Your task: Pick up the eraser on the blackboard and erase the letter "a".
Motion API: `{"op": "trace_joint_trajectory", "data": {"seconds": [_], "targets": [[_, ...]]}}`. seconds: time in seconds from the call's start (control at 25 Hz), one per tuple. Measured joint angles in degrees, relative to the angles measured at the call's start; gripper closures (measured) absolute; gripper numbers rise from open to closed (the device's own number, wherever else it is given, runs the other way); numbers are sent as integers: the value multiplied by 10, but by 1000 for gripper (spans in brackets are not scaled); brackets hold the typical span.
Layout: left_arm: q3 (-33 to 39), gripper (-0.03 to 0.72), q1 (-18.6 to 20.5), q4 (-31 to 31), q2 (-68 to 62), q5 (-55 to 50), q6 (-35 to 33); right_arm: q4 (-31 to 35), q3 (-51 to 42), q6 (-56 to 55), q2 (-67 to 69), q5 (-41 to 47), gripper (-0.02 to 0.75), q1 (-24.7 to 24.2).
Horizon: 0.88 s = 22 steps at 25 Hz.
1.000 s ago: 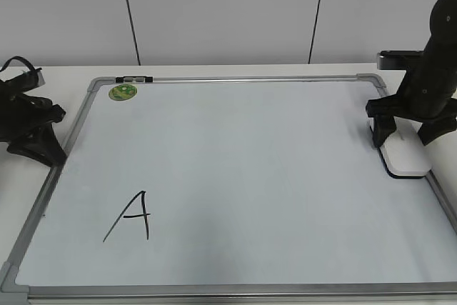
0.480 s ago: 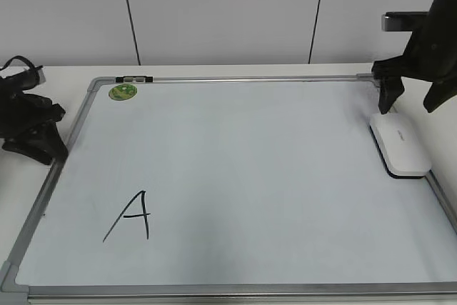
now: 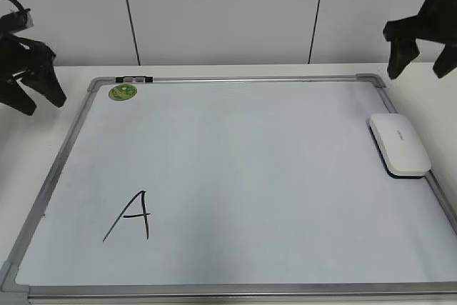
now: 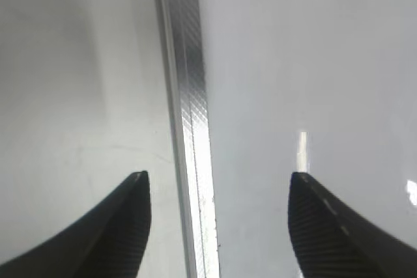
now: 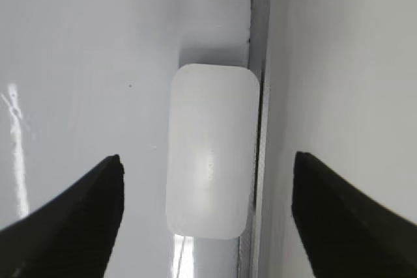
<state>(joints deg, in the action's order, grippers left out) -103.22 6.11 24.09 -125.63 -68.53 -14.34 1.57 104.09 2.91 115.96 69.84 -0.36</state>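
The white eraser [image 3: 400,144] lies flat on the blackboard [image 3: 250,176] against its right frame; it also shows in the right wrist view [image 5: 210,151]. My right gripper [image 3: 421,55] is open and empty, raised well above the eraser near the board's far right corner; in its wrist view the jaws [image 5: 207,216] straddle the eraser from above. My left gripper [image 3: 32,83] is open and empty, raised off the board's left side; its jaws [image 4: 218,219] hang over the board's left frame [image 4: 189,115]. No small letter "a" shows; only a capital "A" [image 3: 131,216] is written at the front left.
A round green sticker [image 3: 122,92] sits at the board's far left corner, next to a small black clip [image 3: 133,78] on the frame. The board lies on a white table [image 3: 28,155] with a pale panelled wall behind.
Both grippers have risen. The right one lifted off the eraser, which stays where it lay by the right frame. The left one lifted from the table beside the board's left edge.
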Motion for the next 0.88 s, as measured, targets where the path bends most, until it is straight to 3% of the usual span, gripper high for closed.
{"op": "trace_joint_trajectory", "data": {"seconds": [0.16, 0.4, 0.68, 0.88], "targets": [[-3, 202, -18, -69, 43, -7, 26, 1, 1, 0, -58, 3, 144, 0], [-3, 202, -45, -79, 131, -15, 39, 3, -22, 0, -171, 9, 145, 0], [6, 204, -93, -79, 243, -18, 41, 4, -151, 0, -326, 15, 145, 0], [83, 204, -113, -79, 354, -22, 41, 2, -256, 0, -440, 16, 145, 0]]}}
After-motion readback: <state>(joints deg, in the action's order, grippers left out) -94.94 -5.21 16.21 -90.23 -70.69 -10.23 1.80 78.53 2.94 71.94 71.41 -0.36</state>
